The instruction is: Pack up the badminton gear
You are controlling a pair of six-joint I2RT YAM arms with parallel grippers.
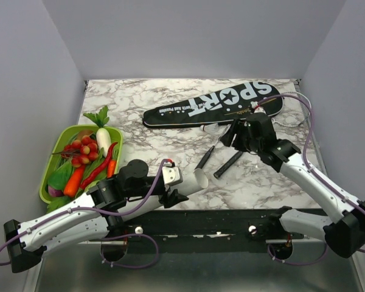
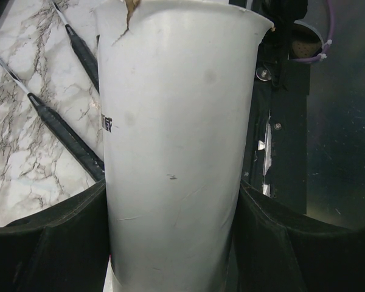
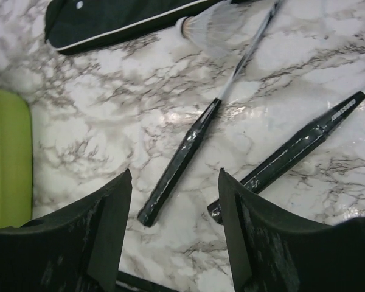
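**Badminton rackets (image 1: 205,158) lie beside their bag (image 1: 213,104) on a marble table (image 1: 140,140)**

Two slim rackets rest side by side near the middle of the table. Their black handles point toward the arms' bases and their thin shafts run up toward the wide end of the long black bag lettered "SPORT". The bag lies flat across the far half of the table. One racket's white-framed head shows past the bag's right end.

The right gripper (image 3: 173,188) hangs high above the rackets' shafts with its jaws spread apart and nothing between them. The wrist view shows one handle (image 3: 179,161) beyond the gap and the other handle (image 3: 292,149) off to the side. A white shuttlecock (image 3: 204,30) sits just beside the bag's edge.

Near the front edge, the left gripper (image 1: 176,185) has its jaws wide around a long white tube, one finger pressed to each side. A green tray (image 1: 50,159) of toy vegetables stands at the table's left edge, well apart from the rackets.
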